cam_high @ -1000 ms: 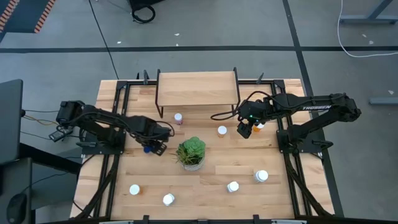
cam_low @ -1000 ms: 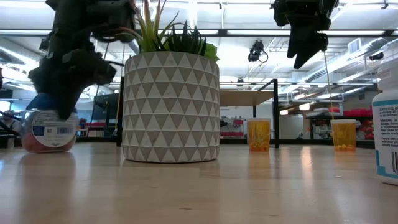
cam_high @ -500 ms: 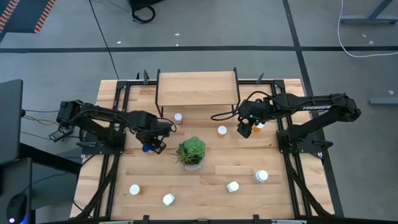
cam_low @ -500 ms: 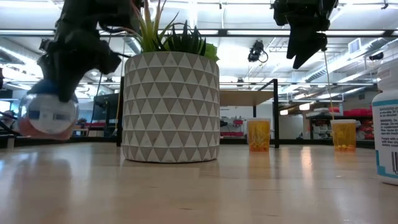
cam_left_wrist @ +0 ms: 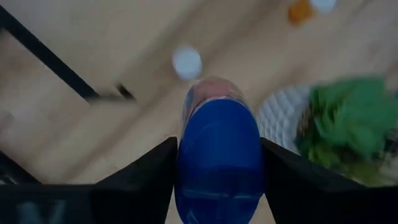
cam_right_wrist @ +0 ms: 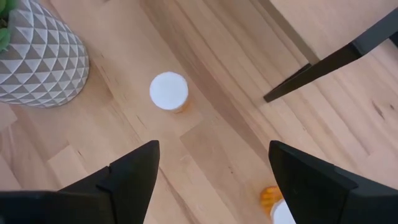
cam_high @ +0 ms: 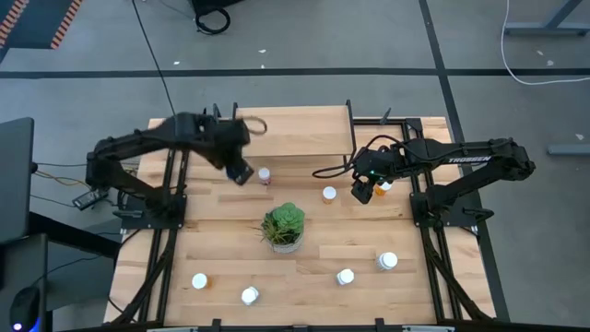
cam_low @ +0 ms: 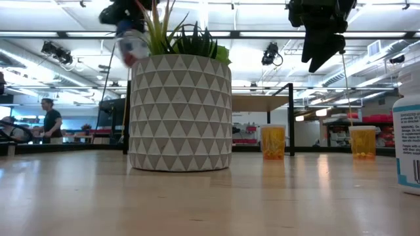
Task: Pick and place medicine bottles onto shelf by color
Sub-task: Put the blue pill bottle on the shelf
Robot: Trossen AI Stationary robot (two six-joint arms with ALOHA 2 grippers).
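My left gripper [cam_high: 238, 169] is raised before the shelf's [cam_high: 293, 132] left front leg, shut on a blue-capped bottle [cam_left_wrist: 217, 155] with a clear body. The low view shows that bottle [cam_low: 134, 46] high up, left of the plant. My right gripper [cam_high: 362, 191] hovers open above the table, between a white-capped bottle [cam_right_wrist: 169, 90] and an orange bottle [cam_high: 383, 187]. A pinkish bottle [cam_high: 265, 173] stands just right of the left gripper. Several more bottles stand near the table's near edge. My left gripper pinches the blue-capped bottle between its two fingers [cam_left_wrist: 146, 180], one on each side of the cap end [cam_left_wrist: 214, 134]. The cap faces back toward the wrist and the clear body [cam_left_wrist: 211, 90] points away past the fingertips. The bottle is lifted clear of the table, tilted.
A green plant in a patterned pot [cam_high: 283, 228] stands mid-table. The shelf's thin black legs [cam_right_wrist: 336, 62] rise close to both grippers. White-capped bottles stand at the near side [cam_high: 199, 280], [cam_high: 250, 295], [cam_high: 345, 276], [cam_high: 388, 261]. A person [cam_low: 49, 118] shows in the room behind.
My left gripper has risen from the table left of the plant and swung toward the far edge and the shelf, carrying the blue-capped bottle up, clear of the table. My right gripper has kept still.
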